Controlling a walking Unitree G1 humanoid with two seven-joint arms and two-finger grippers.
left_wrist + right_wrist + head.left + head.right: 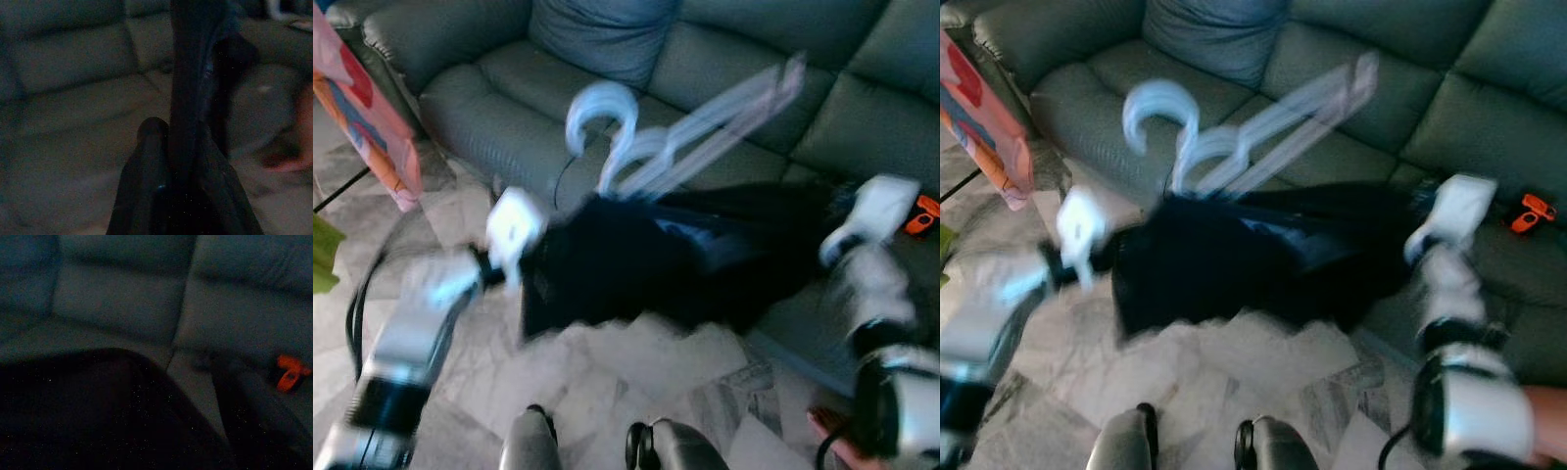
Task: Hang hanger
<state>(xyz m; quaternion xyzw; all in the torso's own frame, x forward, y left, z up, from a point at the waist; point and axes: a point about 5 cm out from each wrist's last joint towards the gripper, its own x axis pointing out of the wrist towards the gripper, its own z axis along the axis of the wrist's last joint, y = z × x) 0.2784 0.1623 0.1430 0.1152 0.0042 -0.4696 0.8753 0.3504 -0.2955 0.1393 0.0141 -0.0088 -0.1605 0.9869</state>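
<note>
Dangling between both arms, a dark garment (646, 264) hangs over the marble floor (636, 382) before the grey sofa (724, 88), with pale plastic hangers (685, 137) blurred above it. It looks soft, light and floppy; the stiff hanger hooks seem the surest hold. The left tool (181, 161) pinches cloth; the right tool (847, 230) I cannot tell.
</note>
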